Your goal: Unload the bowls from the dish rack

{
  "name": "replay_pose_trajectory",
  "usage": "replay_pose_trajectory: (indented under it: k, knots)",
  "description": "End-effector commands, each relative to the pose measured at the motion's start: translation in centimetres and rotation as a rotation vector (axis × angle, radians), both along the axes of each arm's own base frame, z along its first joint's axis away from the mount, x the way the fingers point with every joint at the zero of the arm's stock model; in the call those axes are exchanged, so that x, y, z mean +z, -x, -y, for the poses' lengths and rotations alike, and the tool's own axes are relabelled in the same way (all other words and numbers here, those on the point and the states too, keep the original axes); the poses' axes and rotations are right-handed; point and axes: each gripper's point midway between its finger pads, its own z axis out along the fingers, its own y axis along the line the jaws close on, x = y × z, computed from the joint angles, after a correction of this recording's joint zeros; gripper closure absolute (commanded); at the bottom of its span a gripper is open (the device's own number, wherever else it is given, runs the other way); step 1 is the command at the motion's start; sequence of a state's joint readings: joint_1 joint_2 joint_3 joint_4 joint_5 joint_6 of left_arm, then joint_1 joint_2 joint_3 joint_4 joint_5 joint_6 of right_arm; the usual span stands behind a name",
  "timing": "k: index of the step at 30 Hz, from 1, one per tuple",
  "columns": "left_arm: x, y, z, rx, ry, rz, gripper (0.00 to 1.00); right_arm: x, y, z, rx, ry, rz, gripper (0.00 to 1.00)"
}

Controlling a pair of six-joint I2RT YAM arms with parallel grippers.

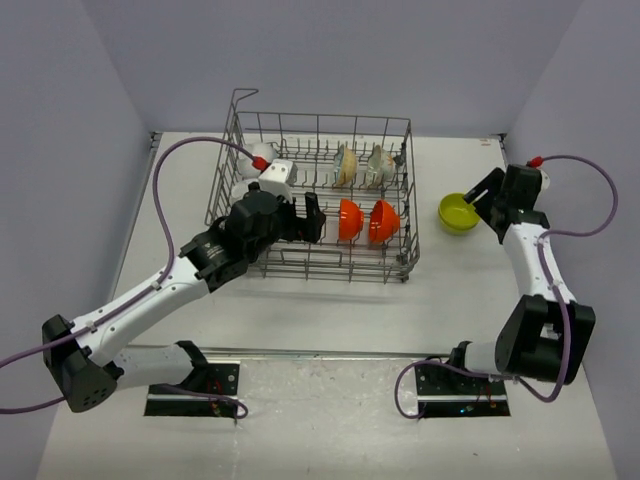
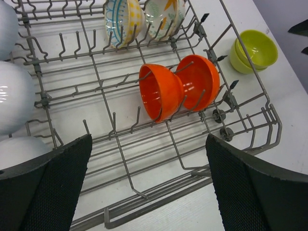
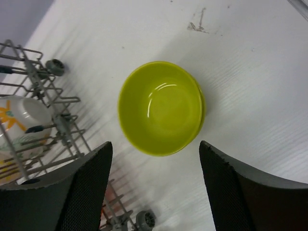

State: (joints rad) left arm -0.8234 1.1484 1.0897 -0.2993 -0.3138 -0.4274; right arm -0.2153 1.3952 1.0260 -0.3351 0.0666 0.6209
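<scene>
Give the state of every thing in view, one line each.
yellow-green bowls, stacked upright on the table
orange bowls, on edge in the rack
floral bowls, on edge in the rack
white bowls, in the rack
dish rack, partly loaded
left gripper, open, empty
right gripper, open, empty

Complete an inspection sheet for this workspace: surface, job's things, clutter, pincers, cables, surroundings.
Surface: white table, one small dark scuff mark.
Job's things: grey wire dish rack holds two round orange bowls, two cream floral bowls and plain white bowls; stacked yellow-green bowls stand on the table right of it.
Clutter: nothing seen.
Pincers: left pincer open over the rack; right pincer open above the yellow-green bowls.
Cables: purple cables loop off both arms.
Surroundings: plain pale walls.
</scene>
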Motion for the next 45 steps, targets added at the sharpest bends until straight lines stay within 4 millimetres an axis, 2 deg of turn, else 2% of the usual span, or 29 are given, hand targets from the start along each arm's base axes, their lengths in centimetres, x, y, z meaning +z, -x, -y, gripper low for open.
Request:
replay_pose_trajectory:
  k: [1,2,3,4,5,6,7,8,9,10,11,12,13,14,15,16,18,19,20,24,27,32,38,40,45]
  knots:
    - [2.3,-1.2,1.6,-0.003,0.138,0.010,0.00,4.3,0.4,-1.8,0.064,-0.013,0.119,0.26]
    - [1.6,-1.8,1.9,0.005,0.134,-0.011,0.00,5.8,1.1,-2.6,0.097,-0.019,0.167,0.23]
    - [2.1,-2.0,2.3,0.004,0.157,-0.021,0.00,6.5,1.4,-3.6,0.137,-0.033,0.191,0.18]
    - [1.3,-2.5,2.7,0.011,0.148,-0.045,0.00,7.3,1.8,-4.5,0.168,-0.033,0.213,0.16]
    - [1.3,-2.9,2.9,0.016,0.154,-0.052,0.00,8.5,2.7,-5.2,0.195,-0.034,0.263,0.14]
    - [1.6,-3.2,3.3,0.009,0.178,-0.062,0.00,9.3,3.2,-6.7,0.259,-0.060,0.294,0.06]
    - [1.0,-3.5,3.7,0.009,0.181,-0.086,0.00,9.9,3.7,-7.4,0.284,-0.071,0.316,0.03]
    - [1.3,-3.7,4.3,-0.018,0.219,-0.099,0.00,10.8,4.7,-8.1,0.316,-0.081,0.350,0.01]
    - [1.2,-4.0,4.7,-0.034,0.239,-0.111,0.00,11.5,5.5,-9.5,0.384,-0.117,0.376,0.01]
    - [0.4,-4.8,4.8,-0.035,0.253,-0.141,0.00,11.5,6.1,-10.4,0.426,-0.141,0.385,0.01]
    - [0.0,-4.5,5.6,-0.091,0.282,-0.178,0.00,12.5,7.0,-11.4,0.475,-0.154,0.421,0.01]
    - [-1.0,-5.2,6.4,-0.106,0.316,-0.220,0.00,13.0,8.0,-13.1,0.565,-0.211,0.437,0.01]
    - [-1.7,-6.1,6.2,-0.118,0.337,-0.247,0.00,12.8,8.6,-14.1,0.613,-0.247,0.437,0.01]
    - [-2.1,-5.3,7.4,-0.216,0.364,-0.290,0.00,13.1,9.3,-14.9,0.662,-0.272,0.453,0.01]
    - [-2.3,-5.8,8.0,-0.243,0.386,-0.294,0.00,13.5,10.1,-15.7,0.705,-0.297,0.467,0.01]
    - [-4.5,-6.4,8.4,-0.251,0.376,-0.347,0.00,13.3,11.2,-16.9,0.777,-0.348,0.464,0.01]
    - [-4.9,-6.8,9.8,-0.305,0.400,-0.362,0.00,13.8,12.7,-17.8,0.839,-0.364,0.488,0.01]
    - [-6.7,-7.2,10.2,-0.305,0.391,-0.400,0.00,13.8,13.5,-18.3,0.874,-0.376,0.494,0.01]
    - [-6.6,-7.4,10.7,-0.324,0.406,-0.401,0.00,13.7,14.1,-18.4,0.883,-0.375,0.490,0.01]
    - [-10.3,-8.8,11.1,-0.275,0.381,-0.469,0.00,14.5,16.0,-18.9,0.899,-0.345,0.541,0.01]
    - [-11.8,-9.5,11.2,-0.247,0.379,-0.490,0.03,15.5,17.1,-19.4,0.927,-0.327,0.578,0.01]
    - [-11.7,-9.5,12.4,-0.317,0.427,-0.487,0.14,15.8,17.2,-19.7,0.950,-0.329,0.577,0.01]
    - [-10.9,-10.1,12.5,-0.341,0.449,-0.453,0.34,15.6,17.1,-20.0,0.968,-0.334,0.575,0.01]
    - [-10.8,-10.4,12.7,-0.345,0.457,-0.451,0.34,15.6,17.1,-20.1,0.973,-0.333,0.577,0.01]
    - [-12.0,-11.0,12.5,-0.306,0.439,-0.467,0.32,16.0,17.4,-20.3,0.988,-0.328,0.581,0.01]
